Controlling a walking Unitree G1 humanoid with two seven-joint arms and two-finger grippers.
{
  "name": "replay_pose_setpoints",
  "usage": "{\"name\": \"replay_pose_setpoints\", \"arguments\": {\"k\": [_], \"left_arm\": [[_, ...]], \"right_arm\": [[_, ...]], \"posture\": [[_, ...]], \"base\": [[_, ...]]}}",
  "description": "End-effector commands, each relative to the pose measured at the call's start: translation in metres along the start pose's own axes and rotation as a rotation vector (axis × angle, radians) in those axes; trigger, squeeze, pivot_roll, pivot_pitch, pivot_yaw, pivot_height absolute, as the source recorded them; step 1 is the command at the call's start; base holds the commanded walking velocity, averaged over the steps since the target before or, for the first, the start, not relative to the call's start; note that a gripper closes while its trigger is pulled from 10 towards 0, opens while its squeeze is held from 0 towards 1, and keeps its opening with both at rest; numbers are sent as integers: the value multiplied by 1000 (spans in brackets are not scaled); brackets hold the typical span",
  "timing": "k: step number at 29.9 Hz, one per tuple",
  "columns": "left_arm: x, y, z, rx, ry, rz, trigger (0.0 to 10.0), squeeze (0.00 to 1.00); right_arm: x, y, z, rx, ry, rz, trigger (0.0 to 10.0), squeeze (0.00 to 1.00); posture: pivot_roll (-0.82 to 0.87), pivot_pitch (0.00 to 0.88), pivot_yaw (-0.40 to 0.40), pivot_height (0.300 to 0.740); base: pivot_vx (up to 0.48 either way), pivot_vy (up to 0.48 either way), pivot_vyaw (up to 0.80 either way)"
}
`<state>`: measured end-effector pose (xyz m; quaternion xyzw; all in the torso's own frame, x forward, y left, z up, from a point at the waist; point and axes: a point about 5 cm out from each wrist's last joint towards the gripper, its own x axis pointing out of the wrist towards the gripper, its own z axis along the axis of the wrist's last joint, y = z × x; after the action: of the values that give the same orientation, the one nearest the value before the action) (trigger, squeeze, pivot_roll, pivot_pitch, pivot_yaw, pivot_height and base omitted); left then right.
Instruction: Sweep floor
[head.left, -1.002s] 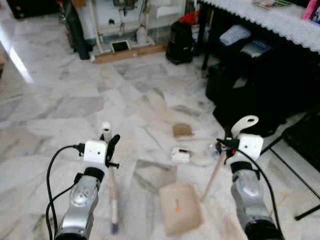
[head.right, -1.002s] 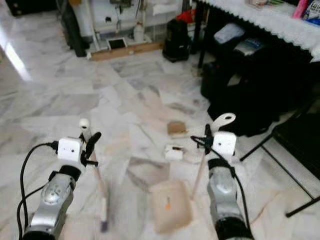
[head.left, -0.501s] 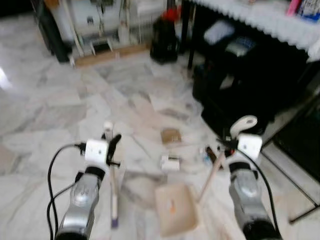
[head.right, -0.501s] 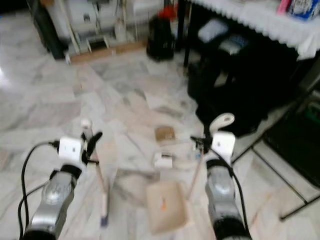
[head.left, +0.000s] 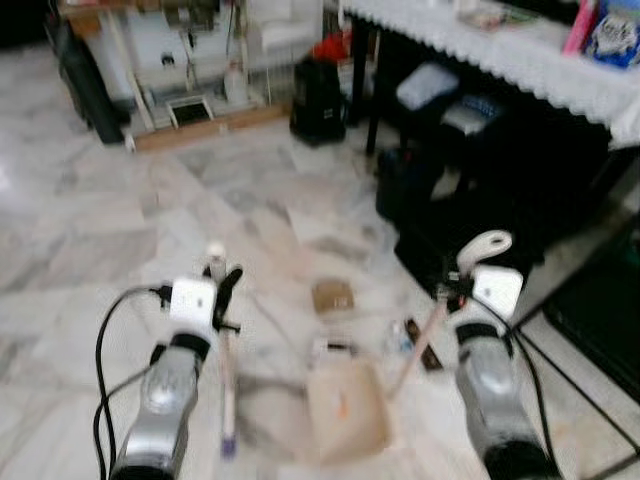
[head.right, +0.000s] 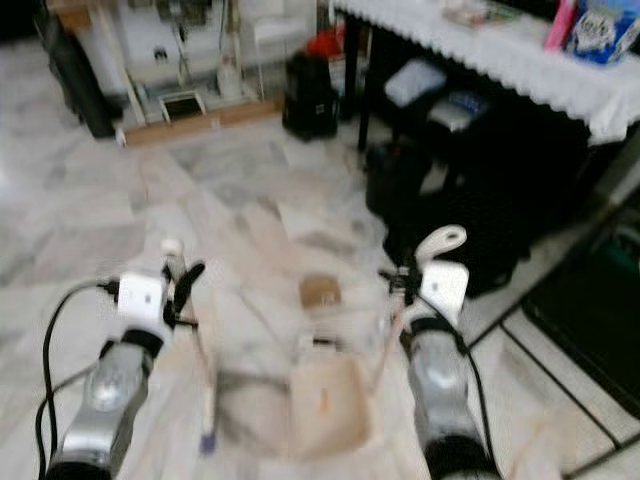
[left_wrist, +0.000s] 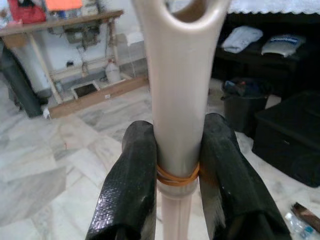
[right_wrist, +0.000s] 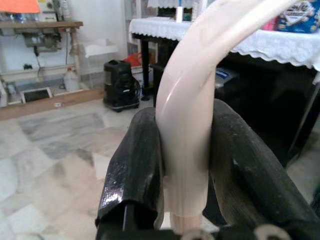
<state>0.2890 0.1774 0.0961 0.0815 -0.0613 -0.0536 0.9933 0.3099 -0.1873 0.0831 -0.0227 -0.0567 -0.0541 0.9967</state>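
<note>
My left gripper (left_wrist: 175, 170) clamps the broom (head.left: 226, 395) handle; right gripper (right_wrist: 187, 165) clamps the dustpan (head.left: 345, 410) handle, lower centre. Both light, stiff, smooth; grip high.

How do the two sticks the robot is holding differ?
The left gripper holds a straight broom handle running down to a dark tip. The right gripper holds a dustpan handle slanting to a flat beige pan, with a curved looped top. Both are pale beige, with fingers clamped around them.
</note>
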Motion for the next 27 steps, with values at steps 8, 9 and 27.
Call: {"name": "replay_pose_setpoints", "arguments": {"k": [8,9,27], "left_arm": [[3,4,7,19,-36,10,10000,0],[3,4,7,19,-35,11,10000,0],[3,5,8,21,-34,15,10000,0]], "right_arm": [[5,8,10,27,-47,14,10000,0],[5,8,10,28,-47,14,10000,0],[5,8,11,27,-49,10,10000,0]], "posture": [[6,65,-14,740],[6,65,-14,740],[5,78,-12,740]], "base": [[352,0,0],[352,0,0],[352,0,0]]}}
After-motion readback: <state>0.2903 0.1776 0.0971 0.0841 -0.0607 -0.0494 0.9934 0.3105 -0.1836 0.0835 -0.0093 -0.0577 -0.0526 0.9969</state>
